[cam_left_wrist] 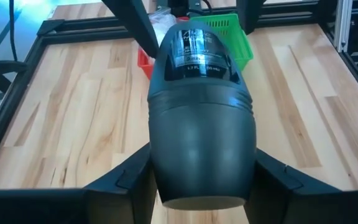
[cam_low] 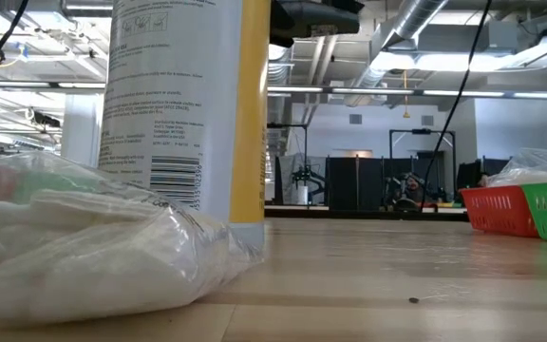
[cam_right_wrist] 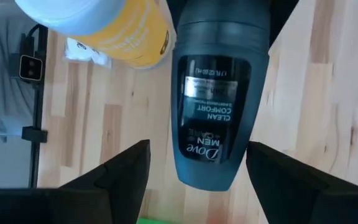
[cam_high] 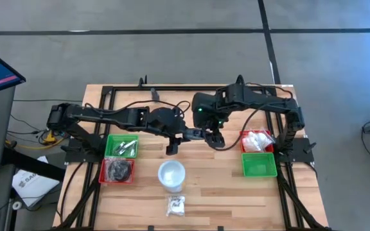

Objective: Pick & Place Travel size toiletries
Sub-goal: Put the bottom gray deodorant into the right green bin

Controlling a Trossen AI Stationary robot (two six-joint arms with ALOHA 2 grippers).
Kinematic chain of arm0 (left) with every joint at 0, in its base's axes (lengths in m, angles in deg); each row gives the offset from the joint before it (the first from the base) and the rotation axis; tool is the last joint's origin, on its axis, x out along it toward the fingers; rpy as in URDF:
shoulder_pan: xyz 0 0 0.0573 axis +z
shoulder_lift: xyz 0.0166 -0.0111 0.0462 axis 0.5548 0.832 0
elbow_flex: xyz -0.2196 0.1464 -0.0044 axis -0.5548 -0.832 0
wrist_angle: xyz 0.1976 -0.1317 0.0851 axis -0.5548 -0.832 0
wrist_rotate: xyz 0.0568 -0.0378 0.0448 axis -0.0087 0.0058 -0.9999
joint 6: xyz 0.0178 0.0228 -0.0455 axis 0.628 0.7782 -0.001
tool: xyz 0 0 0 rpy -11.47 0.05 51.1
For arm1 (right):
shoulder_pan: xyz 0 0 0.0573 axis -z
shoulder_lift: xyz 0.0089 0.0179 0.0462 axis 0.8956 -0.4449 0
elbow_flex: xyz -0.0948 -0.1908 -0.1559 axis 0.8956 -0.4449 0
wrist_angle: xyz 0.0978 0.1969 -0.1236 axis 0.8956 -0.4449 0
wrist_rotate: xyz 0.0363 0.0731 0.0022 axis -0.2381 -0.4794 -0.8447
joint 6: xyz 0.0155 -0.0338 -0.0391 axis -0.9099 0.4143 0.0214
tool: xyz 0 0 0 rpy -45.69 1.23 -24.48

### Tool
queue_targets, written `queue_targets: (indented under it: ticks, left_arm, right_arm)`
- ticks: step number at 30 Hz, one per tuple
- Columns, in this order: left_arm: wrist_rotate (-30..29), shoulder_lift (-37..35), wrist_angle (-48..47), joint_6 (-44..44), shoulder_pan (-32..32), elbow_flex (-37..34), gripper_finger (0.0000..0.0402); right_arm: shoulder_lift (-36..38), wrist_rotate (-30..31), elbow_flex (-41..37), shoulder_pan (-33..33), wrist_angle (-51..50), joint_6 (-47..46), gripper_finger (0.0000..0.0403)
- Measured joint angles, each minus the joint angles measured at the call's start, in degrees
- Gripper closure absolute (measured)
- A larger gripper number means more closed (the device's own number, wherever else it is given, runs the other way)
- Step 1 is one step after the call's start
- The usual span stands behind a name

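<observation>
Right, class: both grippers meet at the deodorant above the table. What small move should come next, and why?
Probably the right gripper should back straight off. Its fingers stand open on either side of the deodorant, while the left gripper is shut on it. The left arm alone seems to carry it and needs room to move.

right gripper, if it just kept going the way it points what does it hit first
The dark deodorant bottle: it sits between the right gripper's open fingers, with the left gripper holding its other end. The white-and-yellow bottle lies off to the side.
</observation>
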Motion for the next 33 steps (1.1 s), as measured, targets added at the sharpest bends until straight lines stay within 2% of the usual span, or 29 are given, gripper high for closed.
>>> queue_targets:
  ticks: [14,21,29,33]
  left_arm:
    - [-0.3,0.0,0.1,-0.3,-0.4,0.0,0.0236]
    - [-0.3,0.0,1.0,-0.4,-0.4,0.0,0.0283]
    - [-0.3,0.0,0.2,-0.8,-0.4,0.0,0.0364]
    - [-0.2,0.0,0.2,-0.3,-0.3,0.0,0.0383]
  right_arm:
    - [0.1,0.0,0.0,0.9,1.3,1.7,0.015]
    - [0.1,0.0,0.0,3.1,1.4,1.3,0.015]
    - [0.5,0.0,0.0,3.1,-4.3,-3.6,0.015]
    - [0.6,-0.1,0.1,2.3,-4.4,-4.6,0.0151]
